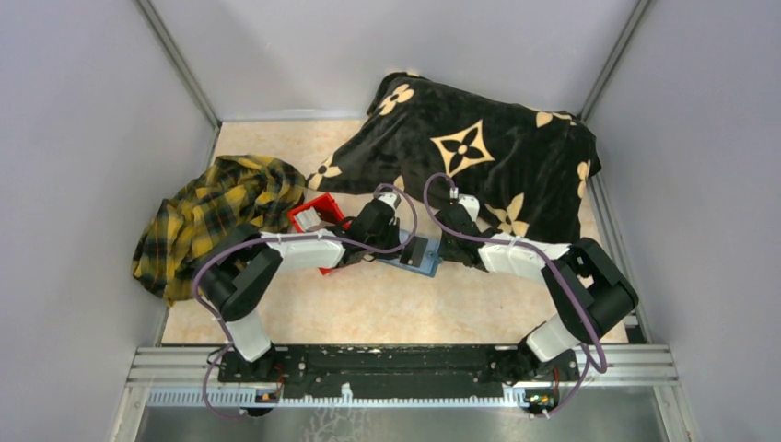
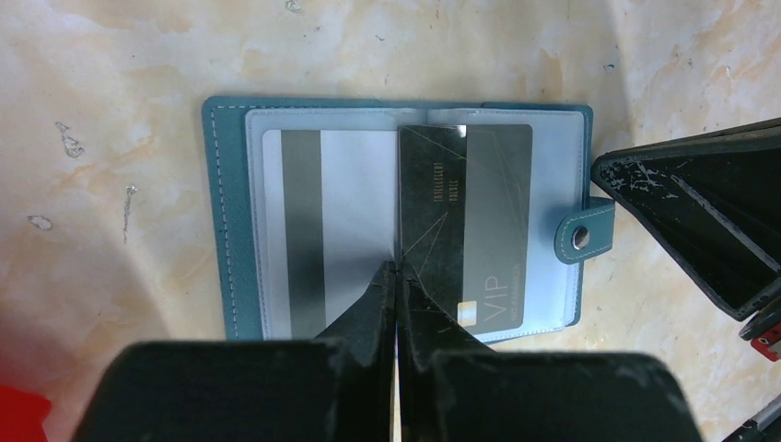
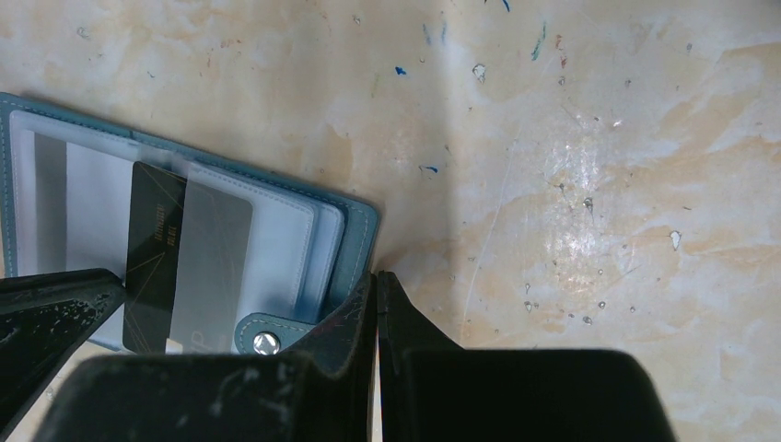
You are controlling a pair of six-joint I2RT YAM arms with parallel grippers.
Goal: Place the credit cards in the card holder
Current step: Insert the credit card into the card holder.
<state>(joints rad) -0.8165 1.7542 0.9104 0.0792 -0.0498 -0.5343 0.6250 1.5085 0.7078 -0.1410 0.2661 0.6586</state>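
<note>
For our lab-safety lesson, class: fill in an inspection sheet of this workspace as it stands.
Surface: beige marbled table, scuffed and speckled.
Job's things: card holder open flat; striped card in a sleeve; dark VIP card partly in a sleeve.
Clutter: red bin, plaid cloth, black blanket.
Grippers: left gripper shut at the dark card's edge; right gripper shut at the holder's edge.
Cables: purple cables loop along both arms.
Surroundings: grey walls, metal rail.
</note>
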